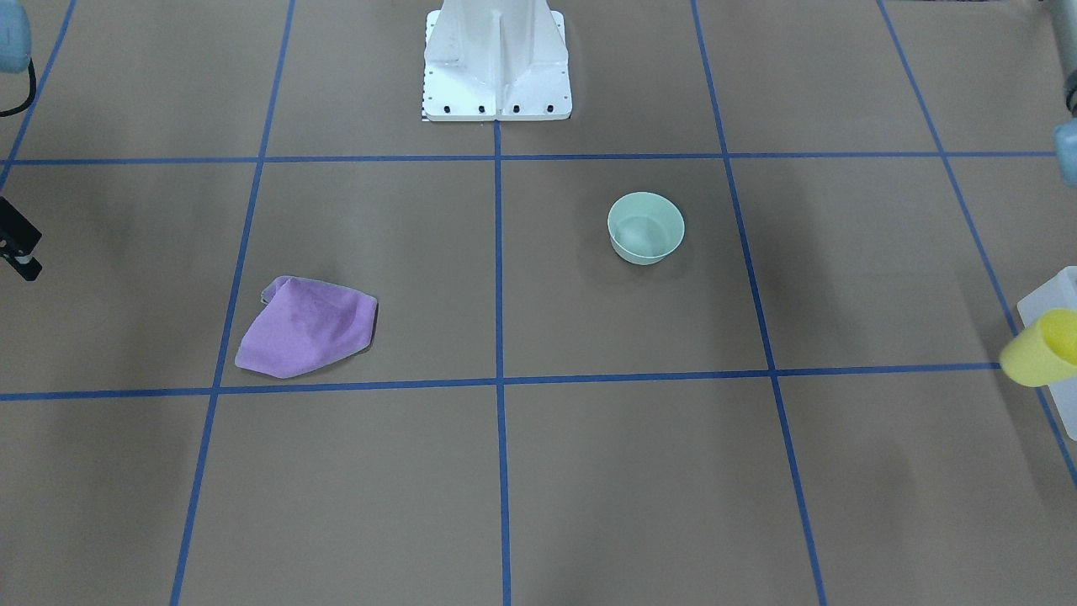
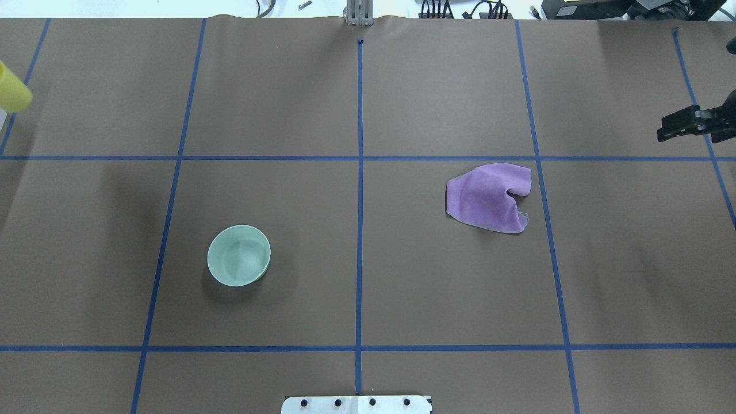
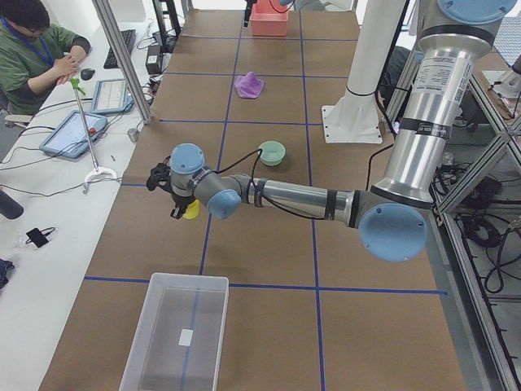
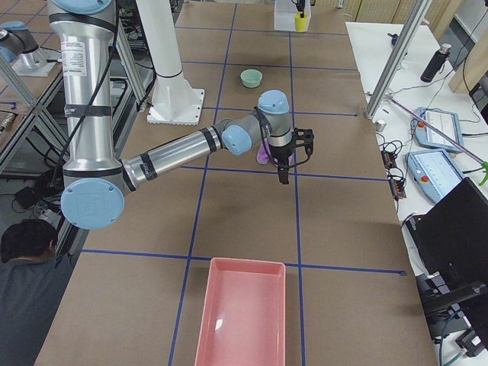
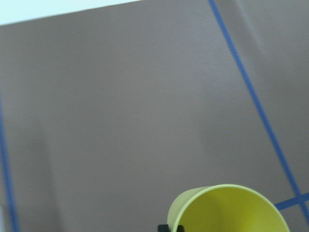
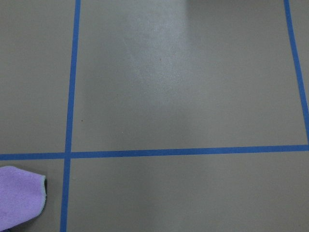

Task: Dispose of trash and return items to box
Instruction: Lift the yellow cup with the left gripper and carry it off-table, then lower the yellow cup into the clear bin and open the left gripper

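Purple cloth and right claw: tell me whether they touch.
Apart. The overhead exterior view shows bare brown table between the right claw, at the view's right edge, and the purple cloth.

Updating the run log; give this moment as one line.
left gripper: holding yellow cup aloft | right gripper: empty | bowl, purple cloth: on table

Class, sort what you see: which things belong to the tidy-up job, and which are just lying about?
Job: yellow cup, green bowl, purple cloth, clear box, pink tray.
Lying about: white stand, tablets, black bottle.
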Action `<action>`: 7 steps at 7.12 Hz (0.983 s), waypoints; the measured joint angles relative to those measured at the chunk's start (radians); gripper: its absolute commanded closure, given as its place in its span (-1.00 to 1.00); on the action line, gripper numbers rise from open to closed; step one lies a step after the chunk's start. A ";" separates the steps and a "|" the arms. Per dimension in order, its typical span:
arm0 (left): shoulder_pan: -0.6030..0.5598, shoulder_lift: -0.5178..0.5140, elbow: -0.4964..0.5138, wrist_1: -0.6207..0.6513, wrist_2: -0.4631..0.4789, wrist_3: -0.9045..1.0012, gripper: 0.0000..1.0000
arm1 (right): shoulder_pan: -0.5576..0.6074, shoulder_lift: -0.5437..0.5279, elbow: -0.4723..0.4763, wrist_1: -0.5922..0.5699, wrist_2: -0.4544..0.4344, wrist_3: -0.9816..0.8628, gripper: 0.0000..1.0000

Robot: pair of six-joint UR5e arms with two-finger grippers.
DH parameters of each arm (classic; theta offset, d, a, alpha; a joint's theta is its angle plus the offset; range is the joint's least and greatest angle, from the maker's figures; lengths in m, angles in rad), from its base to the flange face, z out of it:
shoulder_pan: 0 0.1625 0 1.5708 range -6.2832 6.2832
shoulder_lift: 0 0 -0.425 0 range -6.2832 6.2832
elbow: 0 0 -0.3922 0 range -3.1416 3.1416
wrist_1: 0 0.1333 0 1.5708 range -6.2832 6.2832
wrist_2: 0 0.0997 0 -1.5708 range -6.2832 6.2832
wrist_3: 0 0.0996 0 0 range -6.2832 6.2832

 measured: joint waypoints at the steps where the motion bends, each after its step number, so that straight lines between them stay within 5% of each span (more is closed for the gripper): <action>1: -0.078 -0.009 0.034 0.084 0.000 0.152 1.00 | -0.003 0.000 -0.001 0.000 0.000 0.000 -1.00; 3: -0.164 -0.042 0.196 0.112 0.002 0.361 1.00 | -0.007 0.000 -0.002 0.000 -0.001 -0.001 -1.00; 7: -0.149 -0.067 0.472 -0.137 0.050 0.360 1.00 | -0.024 0.005 -0.004 0.001 -0.023 0.000 -1.00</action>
